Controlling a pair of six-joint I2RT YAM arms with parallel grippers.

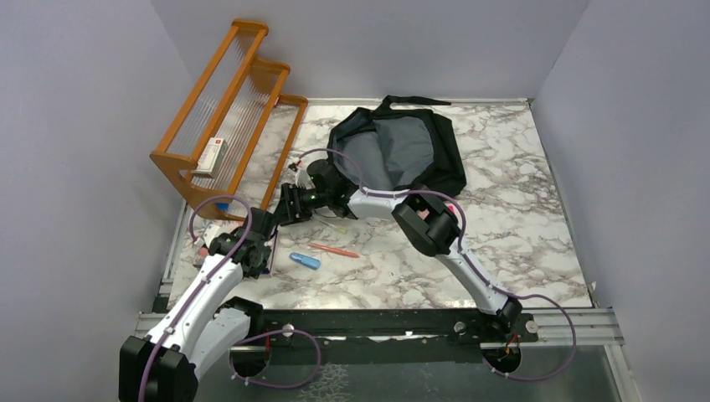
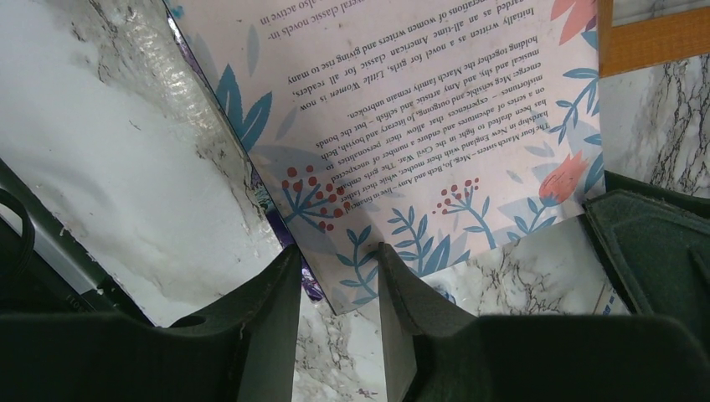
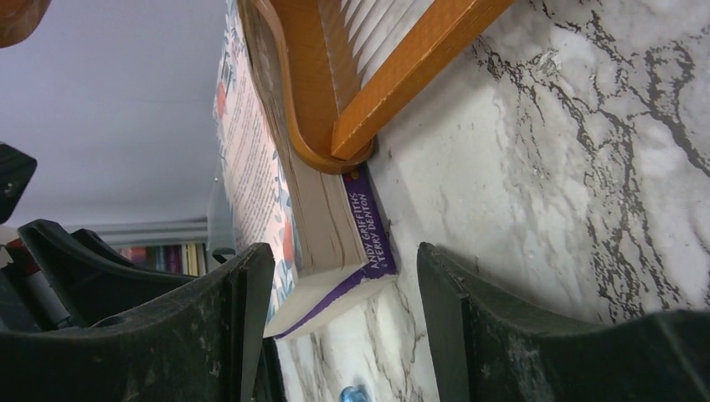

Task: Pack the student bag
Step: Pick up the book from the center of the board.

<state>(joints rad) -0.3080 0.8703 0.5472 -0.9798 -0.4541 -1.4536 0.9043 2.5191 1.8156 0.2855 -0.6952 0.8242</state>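
The student bag (image 1: 393, 151) lies open at the back of the table, its grey lining showing. A floral-covered book (image 2: 419, 126) rests on a purple-spined book (image 3: 368, 226) at the foot of the rack. My left gripper (image 2: 337, 251) has its jaws narrowed on the near corner of this stack, with one fingertip (image 2: 280, 280) against the purple edge and the other on the floral cover. In the top view it (image 1: 254, 226) sits over the books (image 1: 211, 234). My right gripper (image 3: 343, 251) stands open and points at the stack's corner without touching it. It (image 1: 290, 206) is seen beside the left one from above.
An orange wooden rack (image 1: 226, 109) stands at the back left with a small box (image 1: 213, 155) on it, and its foot (image 3: 322, 126) stands beside the books. A blue item (image 1: 305, 260) and an orange pen (image 1: 333, 249) lie on the marble in front. Grey walls close off three sides.
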